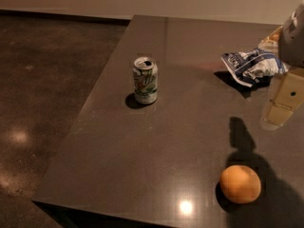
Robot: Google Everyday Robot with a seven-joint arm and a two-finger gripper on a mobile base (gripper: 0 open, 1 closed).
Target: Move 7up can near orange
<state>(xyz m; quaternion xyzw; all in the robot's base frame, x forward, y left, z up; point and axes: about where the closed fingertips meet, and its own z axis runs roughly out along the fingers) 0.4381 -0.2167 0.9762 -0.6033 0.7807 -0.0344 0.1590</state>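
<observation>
Viewing angle: we look down across a dark table (142, 156) whose left edge meets a speckled floor (42, 80).
7up can (145, 80): upright on the left-centre of the table, its opened silver top showing, with a small shadow at its base.
Orange (240, 184): resting near the table's front edge on the right, well apart from the can.
Snack bag (251, 66): crumpled, blue and white, lying toward the far right of the table.
Gripper (275, 115): at the right edge of the view, between the bag and the orange, and well apart from the can. It appears to hang clear of the surface. The claw is fully open.
Arm shadow (242, 137): a dark shape falling on the table just above and around the orange.
</observation>
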